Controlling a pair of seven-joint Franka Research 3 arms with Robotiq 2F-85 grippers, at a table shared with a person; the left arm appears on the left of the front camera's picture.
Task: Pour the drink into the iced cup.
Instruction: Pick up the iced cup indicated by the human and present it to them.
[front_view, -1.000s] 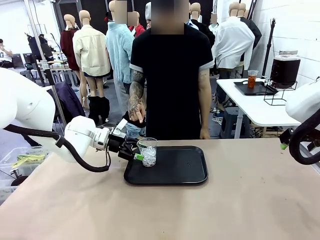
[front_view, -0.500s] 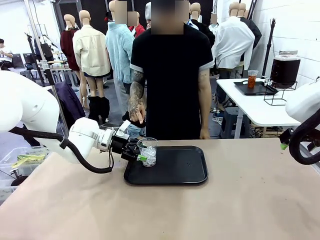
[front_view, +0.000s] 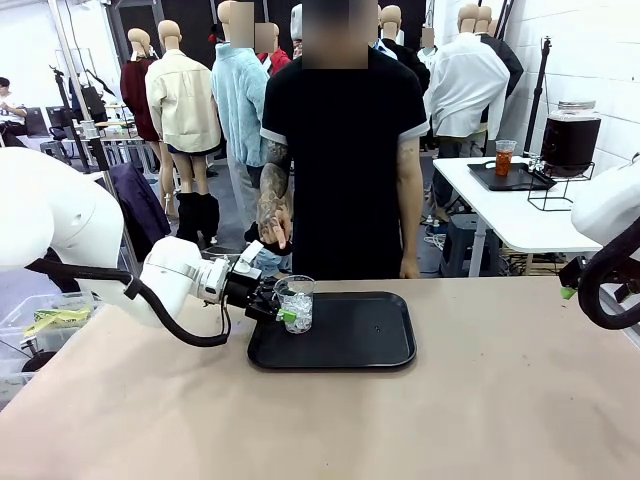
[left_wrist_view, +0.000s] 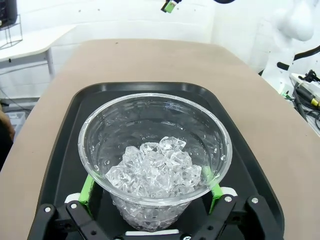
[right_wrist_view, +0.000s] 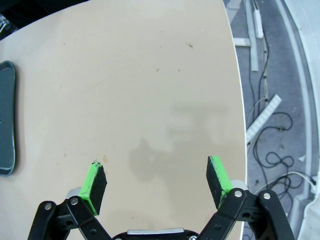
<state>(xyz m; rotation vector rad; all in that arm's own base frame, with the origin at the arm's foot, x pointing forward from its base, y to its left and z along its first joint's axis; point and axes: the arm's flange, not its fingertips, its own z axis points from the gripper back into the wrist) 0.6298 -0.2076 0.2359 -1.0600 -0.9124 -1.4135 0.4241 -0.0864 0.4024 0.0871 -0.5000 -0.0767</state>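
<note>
- Currently the left gripper (front_view: 283, 313) is held wide open at the left edge of the black tray (front_view: 370, 345), its fingers set either side of the iced cup (front_view: 295, 302).
- Green pads (left_wrist_view: 87, 186) are seen flanking the lower cup wall in the left wrist view; contact cannot be told.
- Iced cup is stood upright on the tray's left end, with ice cubes (left_wrist_view: 155, 170) piled in the bottom and no liquid seen.
- Right gripper (right_wrist_view: 157, 182) is held open over bare tan table (right_wrist_view: 150, 85), well apart from the tray, with nothing between its fingers.
- Drink (front_view: 504, 160) is seen as reddish liquid in a clear cup on the white side table (front_view: 500, 215) behind, beside a dark jar (front_view: 570, 138).
- Person's hand (front_view: 275, 236) is hung just behind the left gripper.
</note>
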